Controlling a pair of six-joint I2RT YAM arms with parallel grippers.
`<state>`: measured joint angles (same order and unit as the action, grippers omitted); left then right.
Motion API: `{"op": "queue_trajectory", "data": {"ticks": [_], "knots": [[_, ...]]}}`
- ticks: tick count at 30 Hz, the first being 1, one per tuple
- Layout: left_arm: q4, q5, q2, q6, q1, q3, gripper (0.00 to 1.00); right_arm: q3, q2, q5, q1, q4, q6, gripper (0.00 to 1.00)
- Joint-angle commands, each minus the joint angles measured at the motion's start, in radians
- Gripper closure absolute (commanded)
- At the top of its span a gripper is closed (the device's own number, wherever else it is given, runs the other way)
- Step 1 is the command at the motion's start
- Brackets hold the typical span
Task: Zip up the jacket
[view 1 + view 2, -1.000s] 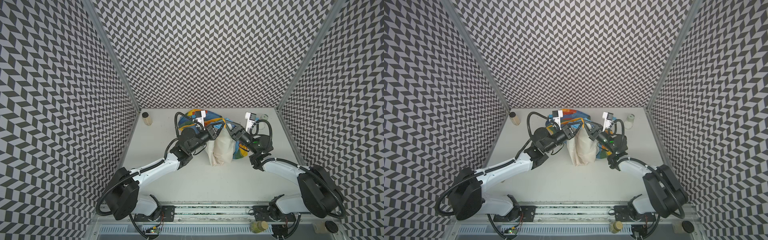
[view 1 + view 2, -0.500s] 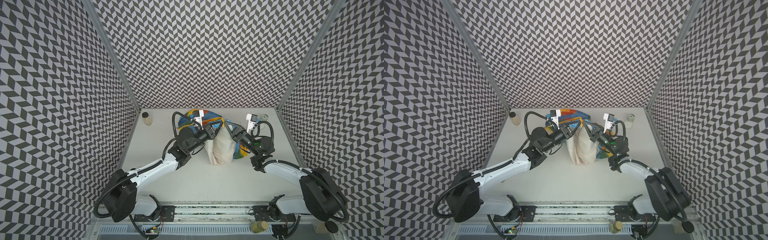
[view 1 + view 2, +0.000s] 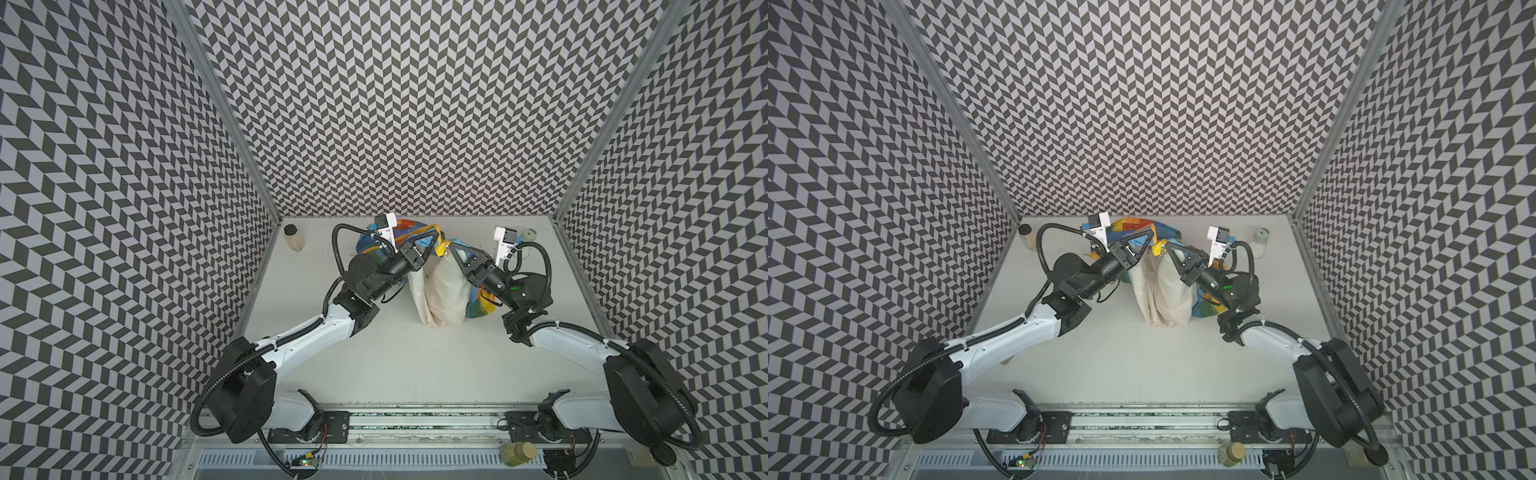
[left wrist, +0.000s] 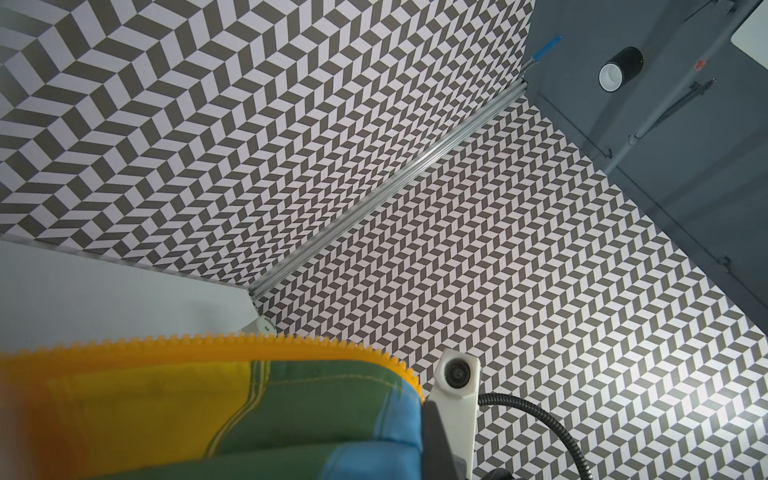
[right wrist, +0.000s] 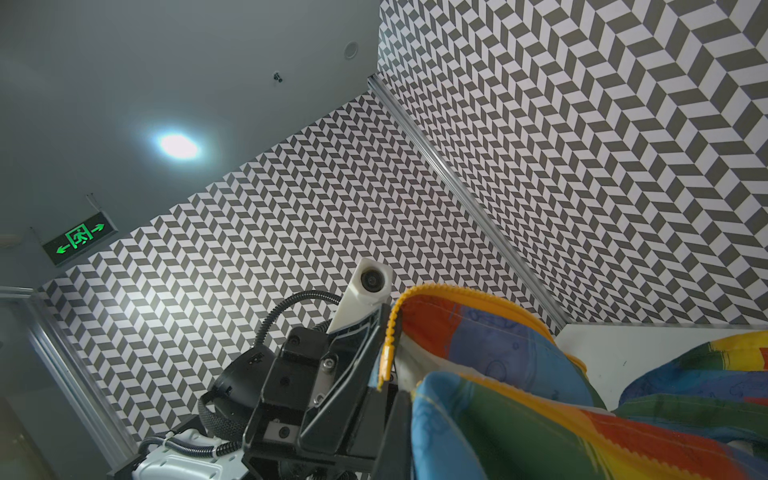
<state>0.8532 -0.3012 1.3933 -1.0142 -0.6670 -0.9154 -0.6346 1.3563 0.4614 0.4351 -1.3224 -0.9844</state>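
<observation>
Left pincer (image 3: 434, 244) clenched on the yellow-zippered top edge of the rainbow-striped jacket (image 3: 442, 291), which hangs bunched toward the rear middle, cream lining facing out, lower end on the table (image 3: 415, 365), right pincer (image 3: 449, 250) clenched on that top edge just beside.

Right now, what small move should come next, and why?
Probably ease the left gripper and right gripper closer so the toothed edges meet: each is shut on one edge of the lifted jacket, whose halves hang unjoined.
</observation>
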Motion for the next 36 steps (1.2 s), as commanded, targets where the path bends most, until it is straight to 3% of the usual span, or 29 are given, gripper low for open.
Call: {"op": "queue_trajectory", "data": {"ticks": [1,36], "knots": [[0.118,-0.024,0.026,-0.040,0.002,-0.037,1.00,-0.047,-0.019,0.023,0.008,-0.090,-0.005,1.00],[0.218,-0.006,0.067,-0.131,-0.006,-0.013,1.00,-0.068,-0.021,0.011,0.009,-0.091,0.006,1.00]]}}
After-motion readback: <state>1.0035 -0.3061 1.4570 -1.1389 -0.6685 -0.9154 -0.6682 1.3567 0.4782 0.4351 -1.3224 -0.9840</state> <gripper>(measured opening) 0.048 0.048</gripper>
